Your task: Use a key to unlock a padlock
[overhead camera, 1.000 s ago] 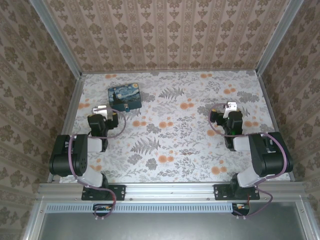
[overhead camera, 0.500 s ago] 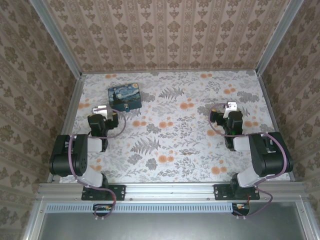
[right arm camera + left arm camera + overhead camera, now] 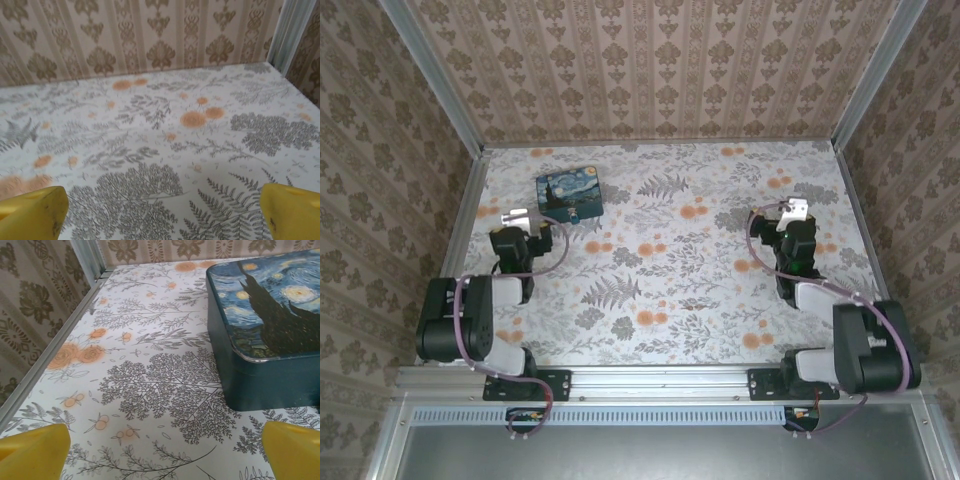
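My left gripper (image 3: 514,215) (image 3: 167,455) hovers low over the table, its yellow fingertips (image 3: 35,452) spread wide with only tablecloth between them. Just ahead and to its right stands the blue night-sky box (image 3: 569,195) (image 3: 265,325), apart from the fingers. My right gripper (image 3: 792,211) (image 3: 165,210) is open too, above bare floral cloth on the right side, with its yellow fingertips (image 3: 292,210) at the frame corners. The padlock hangs on the front of the box and the key is out of view.
The floral tablecloth (image 3: 670,270) covers the table. A metal rail (image 3: 45,360) and wallpapered wall run along the left edge near my left gripper. The back wall (image 3: 150,35) and a corner post (image 3: 295,30) stand beyond my right gripper.
The right arm has stretched forward, with its gripper shifted slightly right and up. The left gripper moved a little to the left. The box has not moved.
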